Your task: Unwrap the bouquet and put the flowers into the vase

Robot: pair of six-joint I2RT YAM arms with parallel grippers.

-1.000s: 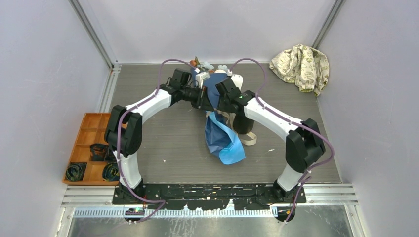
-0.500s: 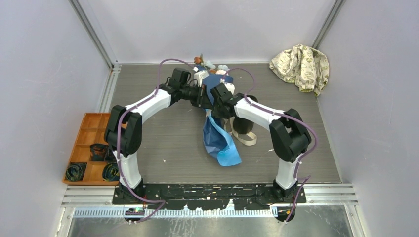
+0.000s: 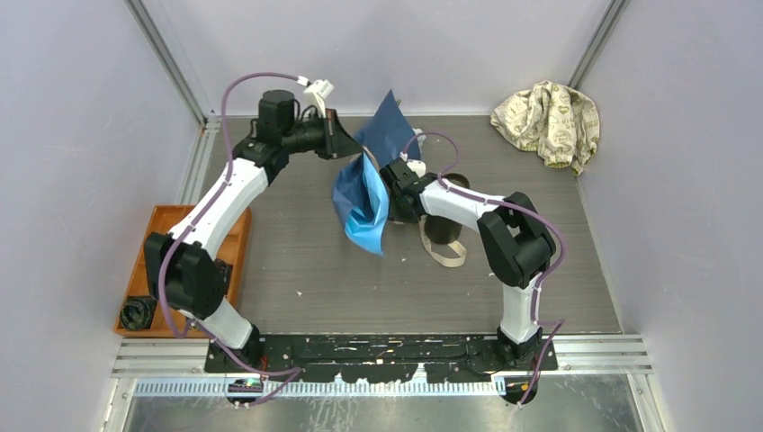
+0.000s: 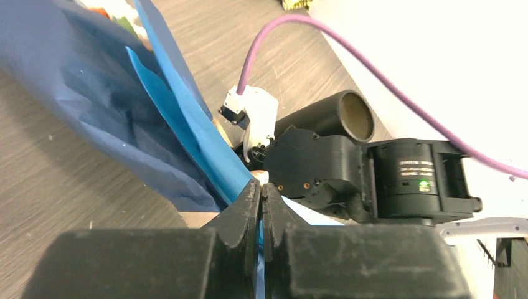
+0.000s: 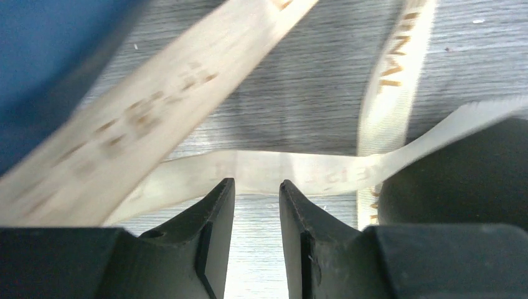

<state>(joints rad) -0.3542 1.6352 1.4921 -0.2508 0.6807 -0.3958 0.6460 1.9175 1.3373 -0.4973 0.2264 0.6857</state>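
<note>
Paper is the thing in play. The left gripper [image 4: 261, 187] is pinched tight on an edge of the blue paper [image 3: 364, 193] and holds it up above the table [image 3: 315, 279], toward the middle of the far edge. The sheet hangs open, dark face out and light blue inside. Holding it high like this reads as a way to let the wrap fall away from the stems rather than drag them along.

The flowers [image 4: 109, 9] are hard to place. The top view hides them behind the sheet, and the left wrist view gives only a scrap of orange, white and green at its upper corner, which may be the heads lying toward the far edge.

The right gripper [image 5: 254, 187] sits low just right of the hanging paper, its jaws a little apart with nothing between them. The loose beige ribbon [image 5: 274, 168] runs across the table just beyond its tips, so the tie looks undone.

The vase [image 4: 324, 115] is right of centre, just beside the right wrist, with its mouth clear. Nothing is in it yet.

A patterned cloth [image 3: 549, 117] lies bunched in the far right corner, and a wooden tray [image 3: 153, 252] sits along the left edge.
</note>
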